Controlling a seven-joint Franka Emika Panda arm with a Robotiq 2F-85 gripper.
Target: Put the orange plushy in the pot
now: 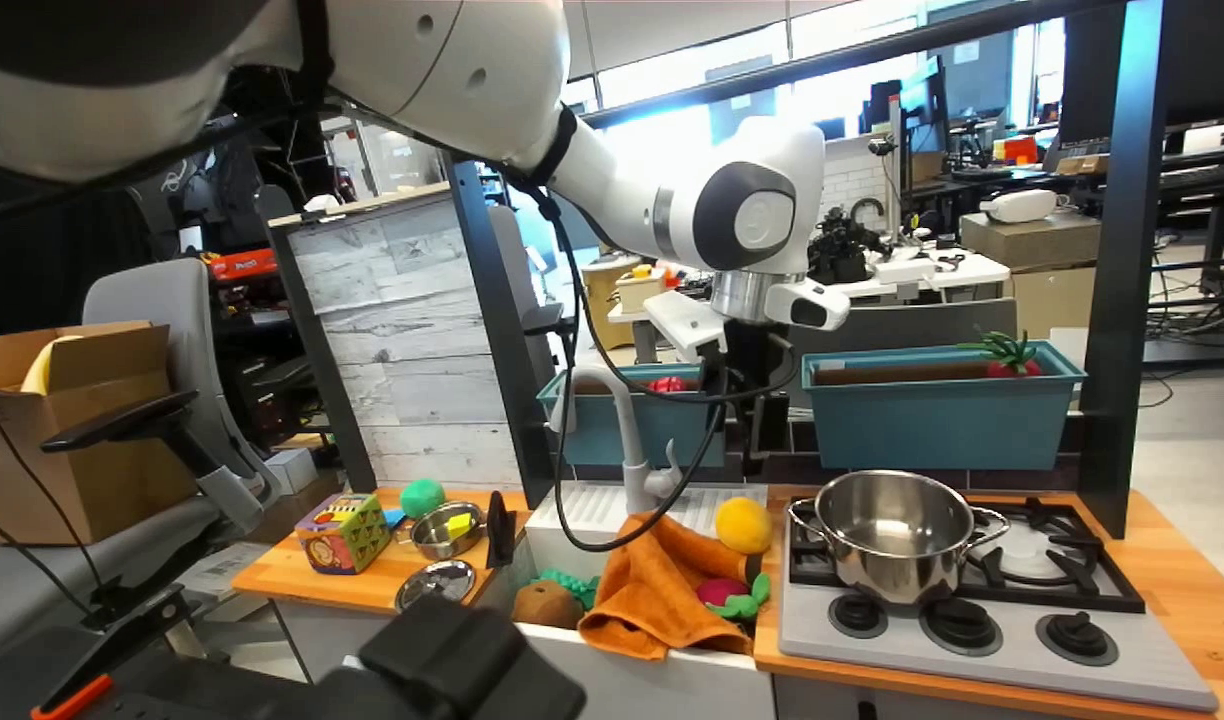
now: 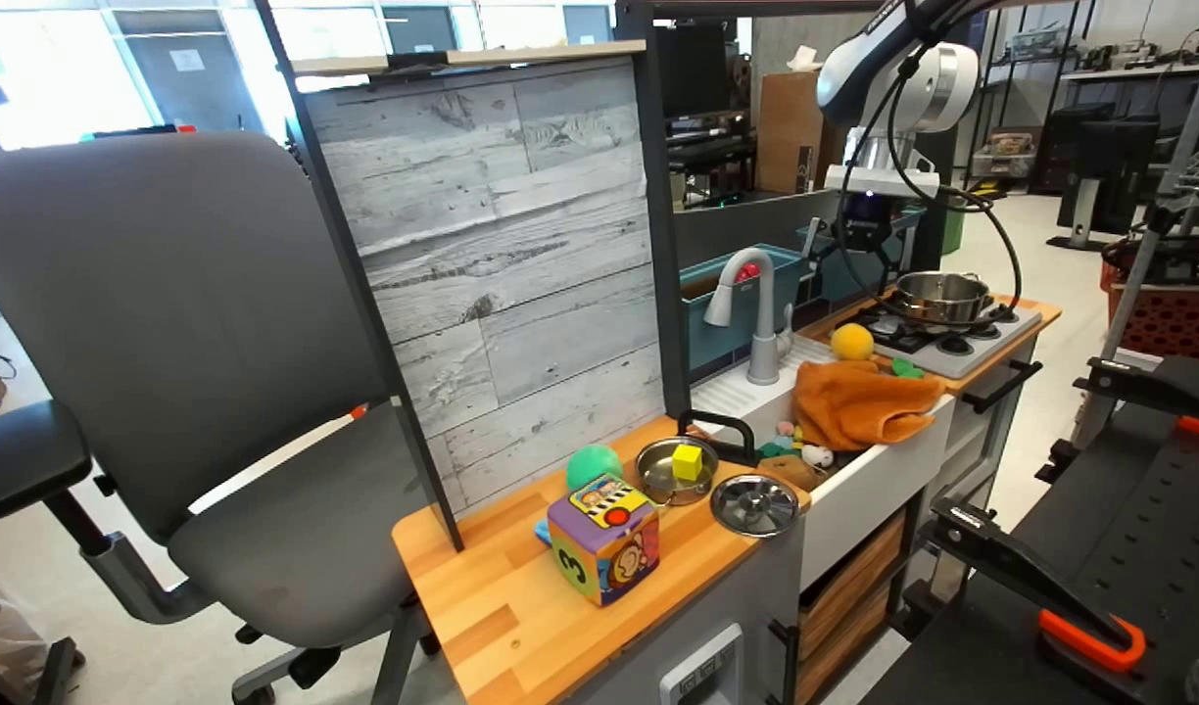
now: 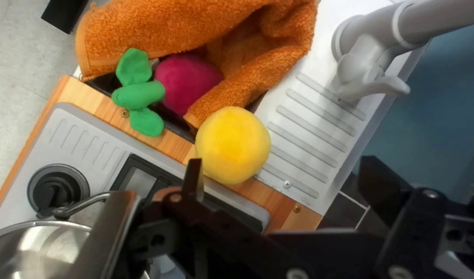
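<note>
The black two-finger Robotiq gripper (image 3: 281, 178) is hanging in the air, fingers (image 3: 192, 176) spread wide, released and empty. Below it is the round yellow-orange fabric plushy (image 3: 233, 145); one finger overlaps its edge in the wrist view, but both exterior views show them apart. It's sitting where a light-wood strip (image 3: 171, 144) meets the white ribbed drainboard (image 3: 310, 135). Crowding it is a bunched orange terry towel (image 3: 148, 35) draped over the white sink (image 2: 879, 485) (can't tell if they touch), with a magenta, green-leafed beet-shaped plush (image 3: 186, 83) poking out. Grey plastic faucet (image 3: 378, 37) nearby too, and a black cable (image 1: 600, 549) loops down in front of the towel in an exterior view. Opposite side: shiny two-handled steel pot (image 1: 877, 575), upright on a grey toy stovetop (image 1: 1020, 630), plushy outside it. Teal planter boxes (image 1: 932, 425) line the back, and a colourful activity cube (image 2: 604, 548) sits well apart, past the sink.
</note>
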